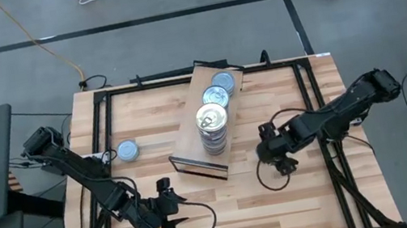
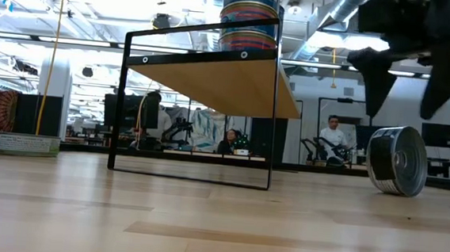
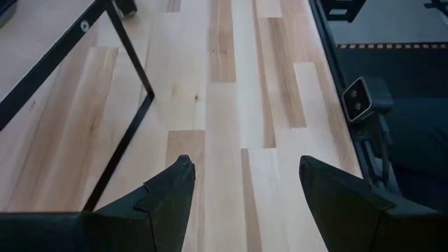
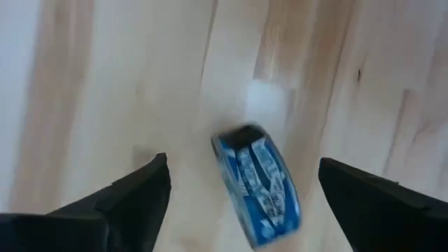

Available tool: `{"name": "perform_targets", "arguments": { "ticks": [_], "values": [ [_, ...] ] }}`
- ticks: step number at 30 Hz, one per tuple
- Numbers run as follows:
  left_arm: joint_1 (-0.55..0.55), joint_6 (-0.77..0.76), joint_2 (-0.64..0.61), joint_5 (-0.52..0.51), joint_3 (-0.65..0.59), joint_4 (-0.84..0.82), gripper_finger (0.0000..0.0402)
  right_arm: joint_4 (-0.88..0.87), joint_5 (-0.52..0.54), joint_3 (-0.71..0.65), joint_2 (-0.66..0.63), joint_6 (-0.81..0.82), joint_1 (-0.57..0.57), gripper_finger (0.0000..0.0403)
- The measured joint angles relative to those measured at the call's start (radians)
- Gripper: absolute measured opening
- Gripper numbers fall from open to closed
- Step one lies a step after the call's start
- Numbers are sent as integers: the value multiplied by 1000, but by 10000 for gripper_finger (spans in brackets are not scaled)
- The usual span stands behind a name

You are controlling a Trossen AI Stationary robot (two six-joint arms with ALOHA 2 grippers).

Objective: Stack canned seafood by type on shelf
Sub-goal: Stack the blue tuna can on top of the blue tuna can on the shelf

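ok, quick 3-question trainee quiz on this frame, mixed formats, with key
1. True or false: the left gripper is holding a tin.
2. The blue-labelled round tin between the open fingers of the right gripper is: A) lying flat on its base, B) tipped up on its edge on the tabletop, C) on the shelf.
3. How many tin tops show on the light-wood plank shelf from above?

Key
1. False: it is open and empty over bare tabletop.
2. B.
3. Three: one pale gold lid on the tall stack, and two silver tops behind it.
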Motion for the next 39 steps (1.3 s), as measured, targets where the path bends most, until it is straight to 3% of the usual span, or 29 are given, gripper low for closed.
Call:
{"name": "perform_targets", "arguments": {
  "ticks": [7, 12, 18, 25, 29, 39],
  "values": [
    [0, -2, 0, 0, 0, -23, 249, -91, 0, 0, 66, -172, -63, 370],
    [0, -4, 0, 1, 0, -25, 249, -96, -4, 0, 147, -174, -98, 344],
    [-4, -15, 0, 12, 0, -45, 249, -106, -74, 0, 184, -156, -97, 271],
    [-4, -15, 0, 12, 0, -48, 249, -106, -88, 0, 107, -137, -98, 163],
    [-4, -15, 0, 12, 0, -48, 249, -86, -126, 0, 52, -90, -99, 162],
    [-4, -15, 0, 12, 0, -48, 249, -160, -135, 75, -125, 219, -141, 175]
  ]
}}
